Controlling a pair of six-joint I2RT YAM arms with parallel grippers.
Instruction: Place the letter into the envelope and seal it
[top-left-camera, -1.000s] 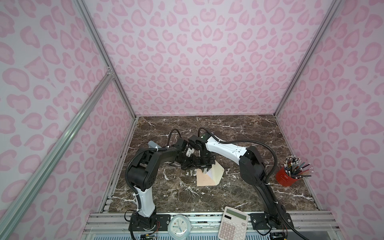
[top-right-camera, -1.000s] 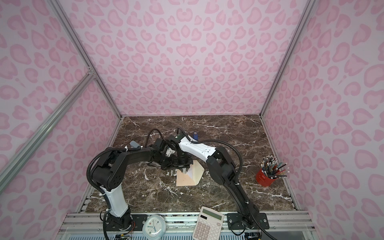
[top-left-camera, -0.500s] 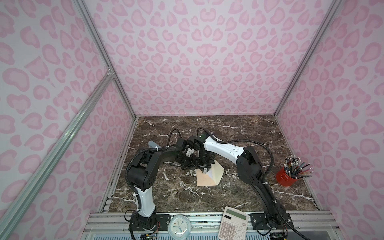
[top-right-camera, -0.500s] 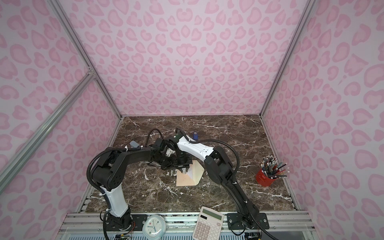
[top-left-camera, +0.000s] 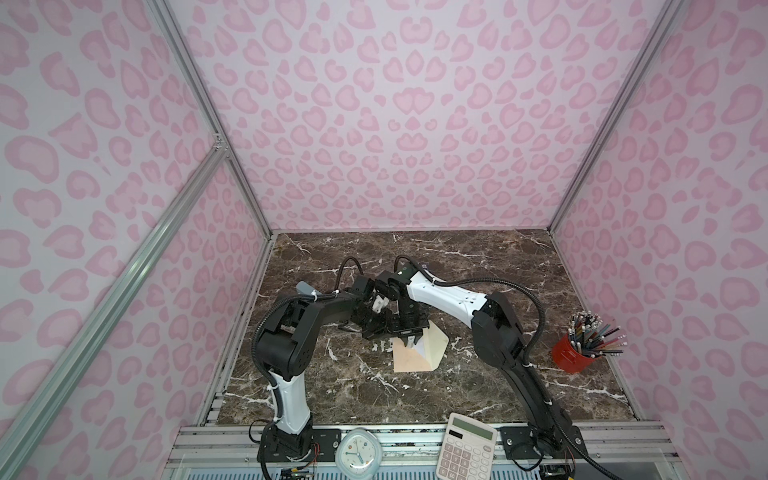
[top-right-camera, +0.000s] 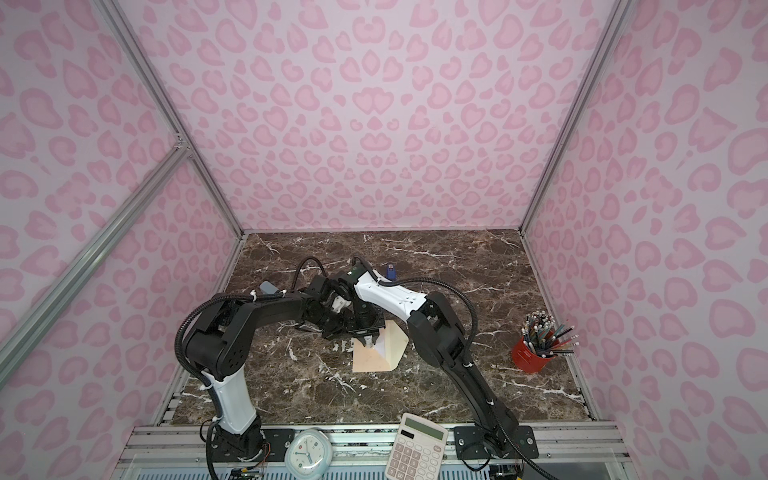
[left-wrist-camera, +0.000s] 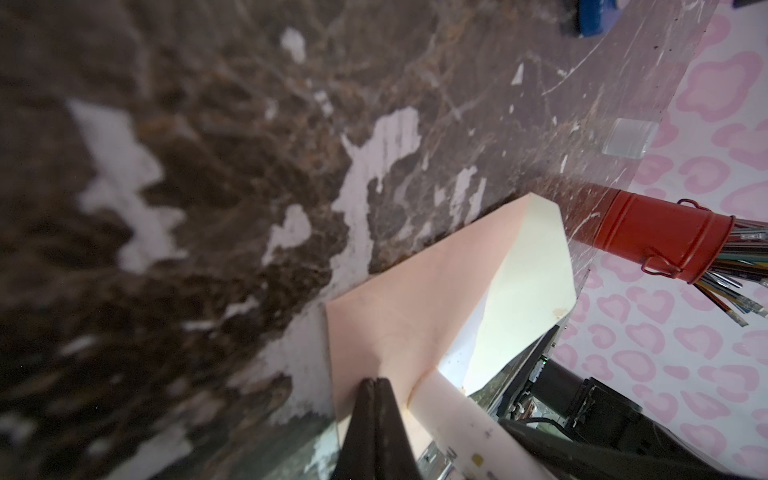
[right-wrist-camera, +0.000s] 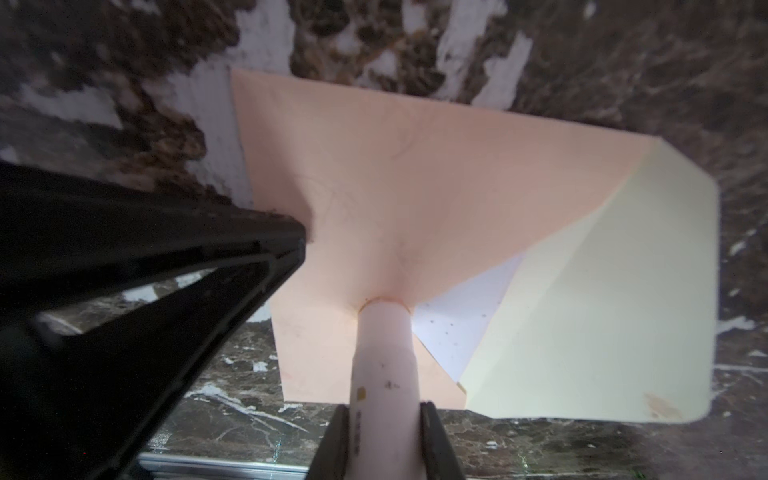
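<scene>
Right gripper (right-wrist-camera: 384, 411) is clamping a pale cylindrical stick (right-wrist-camera: 384, 349), probably glue, and is pressing its tip onto the envelope (right-wrist-camera: 374, 174) at the mouth. Left gripper (left-wrist-camera: 376, 382), jaws fully together and grasping nothing, appears to be pinning the envelope's far left edge to the marble table (top-left-camera: 332, 395). The envelope is lying mid-table with its flap (right-wrist-camera: 602, 291) opening rightward. A pale sheet, apparently the letter (right-wrist-camera: 461, 320), is showing inside the mouth.

Risks:
- If the pinning point slips, the stick is likely to drag the envelope across the smooth marble.
- Excess pressure is likely to crease the thin paper.
- Adhesive straying onto the letter would bond it.

Materials: the envelope is matte peach paper with a cream inside. The flap is blunt-tipped. The stick is rigid and smooth.
</scene>
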